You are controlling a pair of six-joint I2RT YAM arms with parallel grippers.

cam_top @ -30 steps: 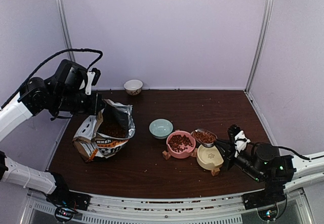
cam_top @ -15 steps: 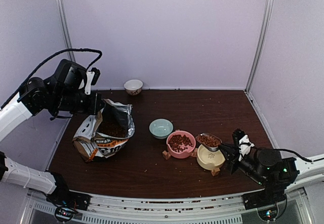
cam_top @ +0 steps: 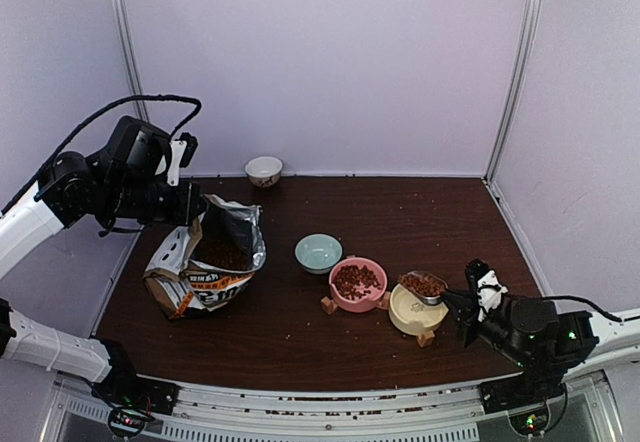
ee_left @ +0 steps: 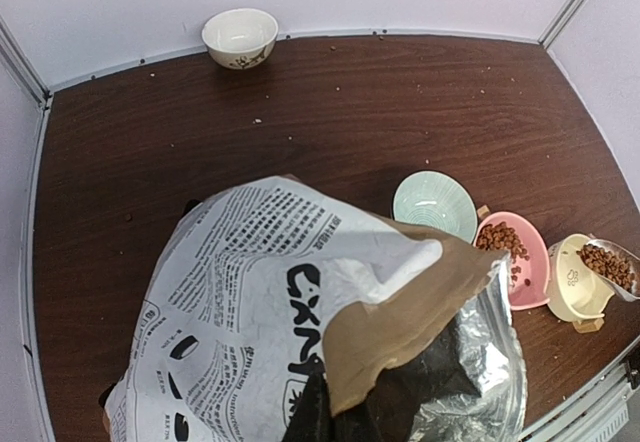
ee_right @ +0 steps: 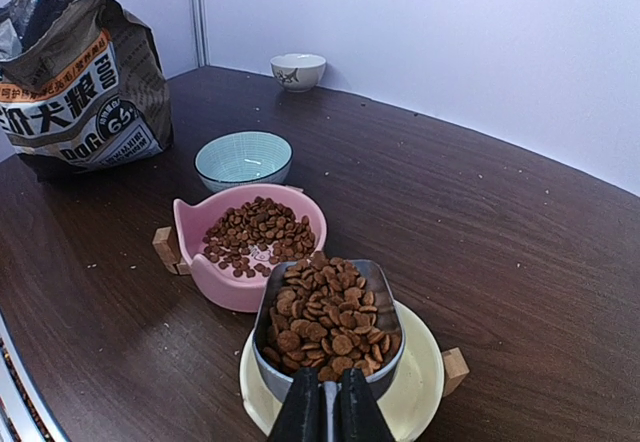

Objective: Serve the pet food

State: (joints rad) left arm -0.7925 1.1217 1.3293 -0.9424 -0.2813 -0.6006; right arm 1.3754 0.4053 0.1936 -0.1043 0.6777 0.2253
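starting at your far left, the left gripper (cam_top: 195, 205) sits at the top edge of the paper bag (cam_top: 205, 262). its fingers look pinched on the bag's lip. the lower part of the left wrist view is mostly filled by the bag's flap. the bag leans on the dark table (ee_right: 480, 222) with its mouth open, and some pet food (ee_right: 335, 327) shows dark inside it.

behind the bag, at the back wall, a white bowl (ee_right: 298, 67) stands alone, well apart from the others. moving right, near the middle of the table, you have a teal bowl (ee_right: 243, 157) with no kibble showing in it. just beside it is a pink bowl (ee_right: 235, 287) with a loose layer of kibble across its bottom. small wooden blocks (ee_right: 165, 247) stick out at the sides of the pink bowl and the next one.

further right, a yellow bowl (ee_right: 425, 372) stands next to the pink one. above it a metal scoop (ee_right: 262, 337) is held about level and heaped with kibble. you cannot tell whether it touches the bowl. at the far right, your right gripper (ee_right: 322, 392) has its fingers closed narrow on the scoop's handle.
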